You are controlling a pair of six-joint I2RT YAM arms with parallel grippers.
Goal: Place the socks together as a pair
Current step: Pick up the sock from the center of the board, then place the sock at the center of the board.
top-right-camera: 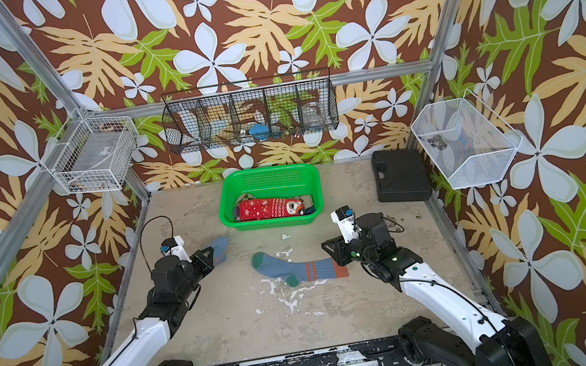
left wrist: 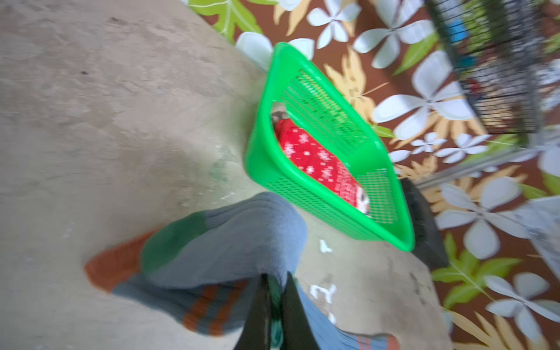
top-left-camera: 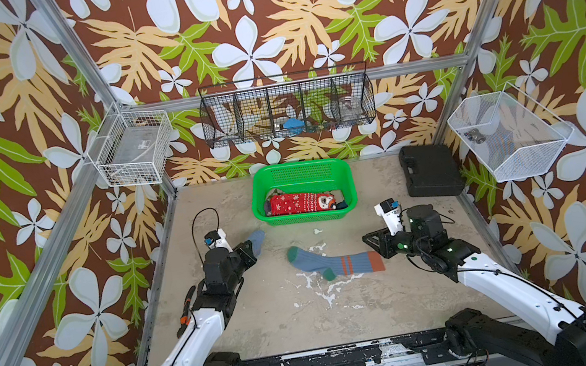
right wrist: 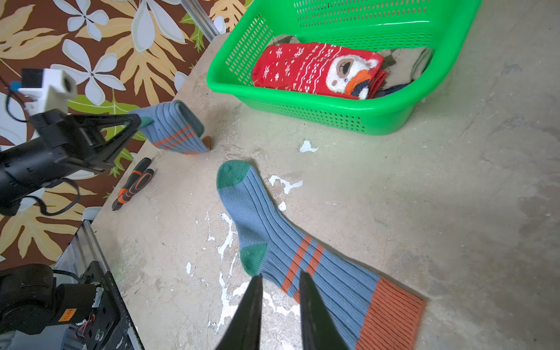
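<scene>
My left pincer was shut tight on one blue sock, which hung near the green basket. Its twin lay flat on the worktop, just by my right pincer, a little open and empty. I only pinched a small bit, so the sock could have slipped out and landed crooked.

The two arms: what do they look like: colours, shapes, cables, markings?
Both the left arm and the right arm have white link shells between black joints, with black cables along them. The left end effector and right end effector have black tapering fingers. White camera blocks sit at the wrists; green lights dot the right arm.
</scene>
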